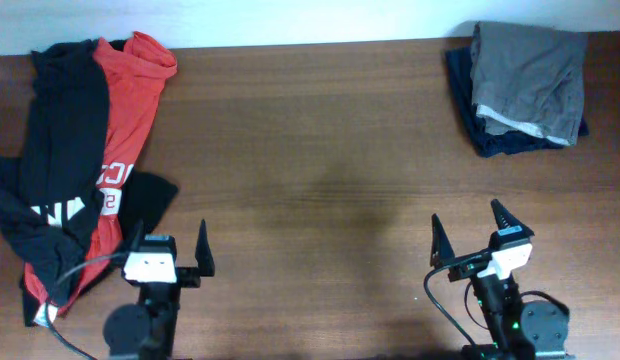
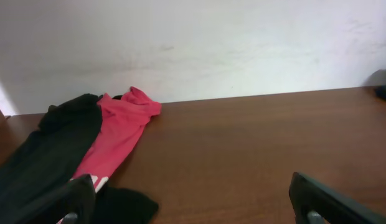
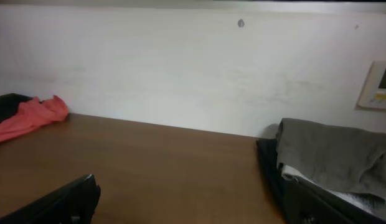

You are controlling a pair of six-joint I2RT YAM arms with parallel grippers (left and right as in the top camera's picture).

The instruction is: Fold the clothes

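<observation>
A crumpled black T-shirt with white letters (image 1: pixel 52 150) lies at the table's left edge, partly over a red T-shirt with white letters (image 1: pixel 130 95). Both show in the left wrist view, the black one (image 2: pixel 47 152) left of the red one (image 2: pixel 118 127). My left gripper (image 1: pixel 168 245) stands open near the front edge, just right of the shirts' lower end, holding nothing. My left gripper (image 2: pixel 193 202) has bare table between its fingers. My right gripper (image 1: pixel 472 230) is open and empty at the front right, seen also from its wrist camera (image 3: pixel 196 202).
A folded pile, grey-brown garment (image 1: pixel 525 70) on a dark navy one (image 1: pixel 490 135), sits at the back right corner. From the right wrist, the grey garment (image 3: pixel 333 152) lies ahead to the right. A white wall (image 3: pixel 180 68) runs behind the brown wooden table (image 1: pixel 320 170).
</observation>
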